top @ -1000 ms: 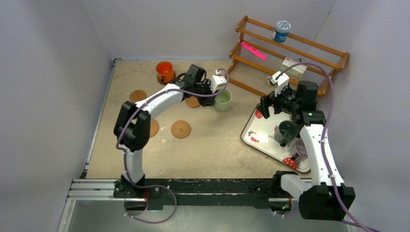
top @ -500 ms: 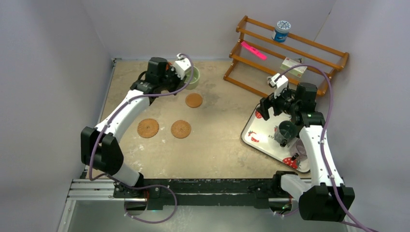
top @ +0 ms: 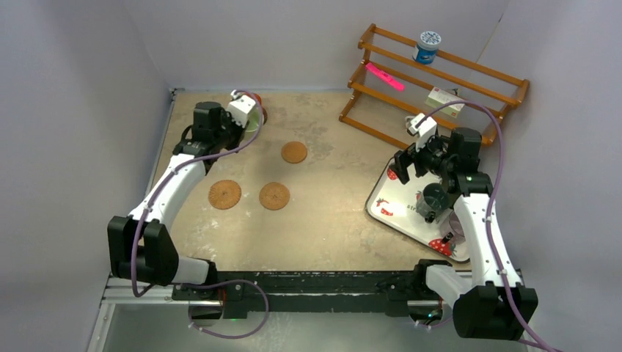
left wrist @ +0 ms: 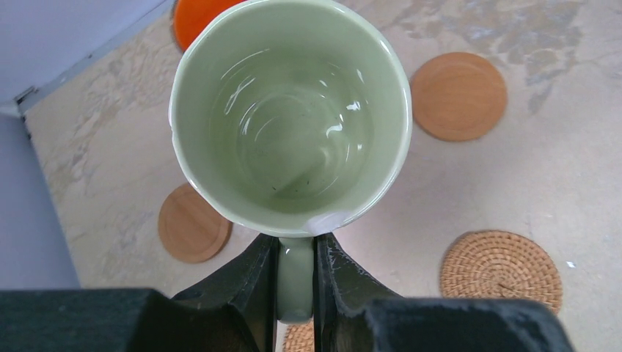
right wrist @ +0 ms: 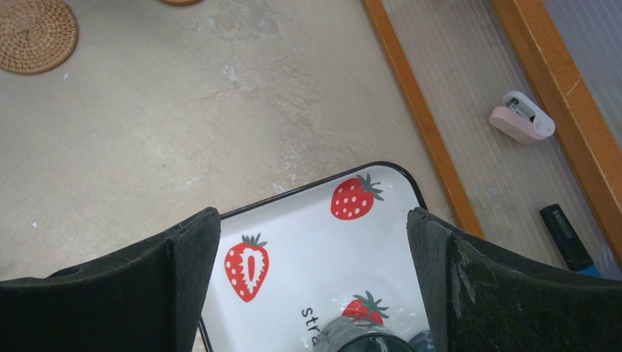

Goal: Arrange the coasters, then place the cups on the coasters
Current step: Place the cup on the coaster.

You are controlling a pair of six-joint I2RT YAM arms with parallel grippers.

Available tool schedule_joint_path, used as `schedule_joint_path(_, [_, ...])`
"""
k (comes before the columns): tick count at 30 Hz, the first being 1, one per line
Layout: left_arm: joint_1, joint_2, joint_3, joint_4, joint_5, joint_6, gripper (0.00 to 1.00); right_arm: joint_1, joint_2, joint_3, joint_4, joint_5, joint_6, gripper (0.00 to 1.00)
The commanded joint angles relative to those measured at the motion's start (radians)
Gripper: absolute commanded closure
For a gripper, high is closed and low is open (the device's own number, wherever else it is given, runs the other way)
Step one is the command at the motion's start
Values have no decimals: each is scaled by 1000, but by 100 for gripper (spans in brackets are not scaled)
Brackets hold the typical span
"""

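On the sandy table (top: 330, 220), the biggest thing is the white strawberry tray (right wrist: 293, 249) at the right side. The right gripper (right wrist: 312, 227) hangs over it with its fingers spread wide and nothing in them. A dark mug (top: 434, 198) sits on the tray close by. A low or careless move there could knock it over.

At the far left corner, the left gripper (left wrist: 295, 257) is squeezed tight on the thin handle of the pale green mug (left wrist: 293, 125) and holds it up in the air. The mug is big and the handle is small, so the mug could swing, slip out and fall.

The orange mug (left wrist: 198, 15) is just beside it, so the two could bump.

The smooth little coaster (left wrist: 192, 224) lies below, off to one side. If the mug comes down crooked, it could land on the coaster's edge and tip.
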Motion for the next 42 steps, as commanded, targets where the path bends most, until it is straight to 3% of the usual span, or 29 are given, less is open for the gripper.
schedule_joint_path(1, [85, -68, 5, 163, 12, -32, 100, -4, 7, 1, 17, -6, -32, 1])
schedule_joint_path(16, [242, -32, -32, 241, 60, -77, 100, -4, -12, -50, 53, -39, -39, 1])
schedule_joint_path(25, [370, 77, 2, 310, 195, -135, 100, -4, 11, -58, 64, -53, -36, 1])
schedule_joint_path(42, [473, 283, 83, 360, 304, -184, 100, -4, 75, -86, 100, -79, -45, 1])
